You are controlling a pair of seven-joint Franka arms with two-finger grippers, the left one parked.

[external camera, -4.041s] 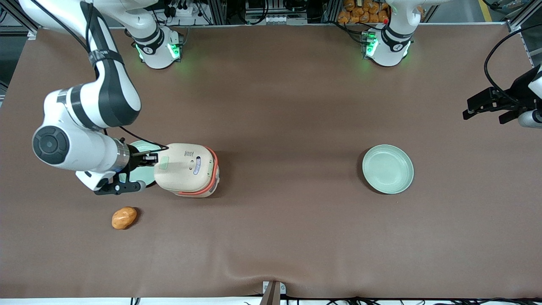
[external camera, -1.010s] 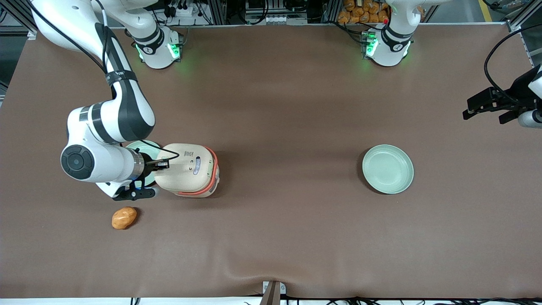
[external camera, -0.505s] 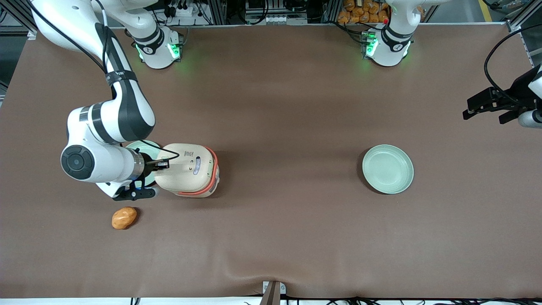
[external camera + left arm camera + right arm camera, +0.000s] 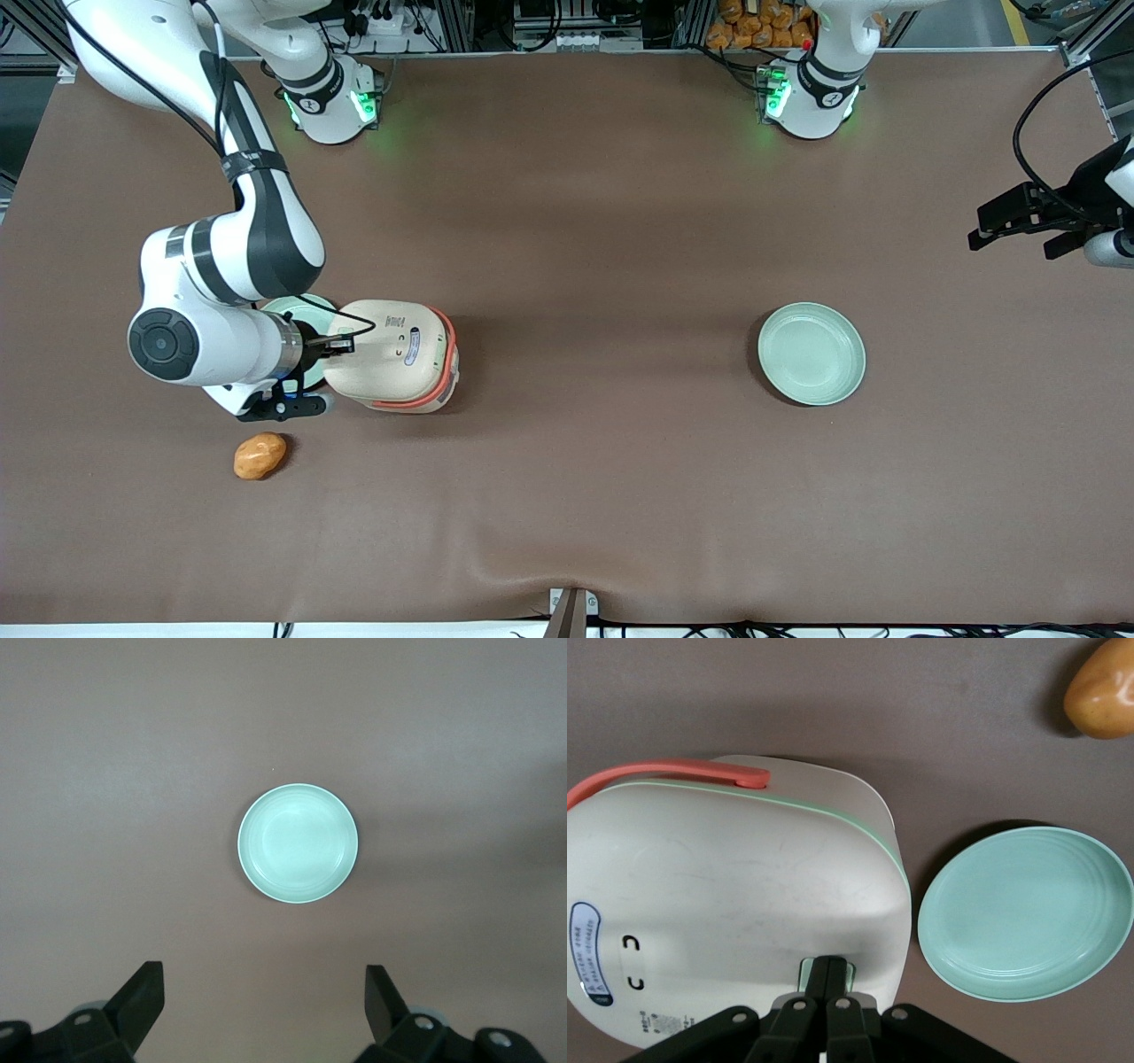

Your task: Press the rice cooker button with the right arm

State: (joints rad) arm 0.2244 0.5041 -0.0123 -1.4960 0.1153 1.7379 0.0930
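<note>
Gripper: the gripper sits low over the cream lid, its two dark fingers pressed together with no gap between them and nothing held; in the front view it reaches onto the lid from the working arm's end of the table.

Button: the button is a small pale green pad at the lid's edge, right under the fingertips; only slivers of green show either side of them. The tips seem to rest on it, though from here I can't be sure they actually touch.

Rice cooker: the rice cooker stands on the brown table, toward the working arm's end. Its lid looks closed, with a thin green line along the seam and a coral-orange handle curving along the side away from the gripper. A blue-white oval sticker lies on the lid, well apart from the button.

Right arm: the right arm bends down from its base, with the round black joint cap facing the front camera, just beside the cooker.

Nearest plate: a pale green plate lies just beside the cooker, partly under the wrist in the front view.

Potato: an orange-brown, potato-like lump lies near the plate, nearer to the front camera than the arm's wrist.

Second plate: another pale green plate lies toward the parked arm's end of the table, well apart from the cooker.
</note>
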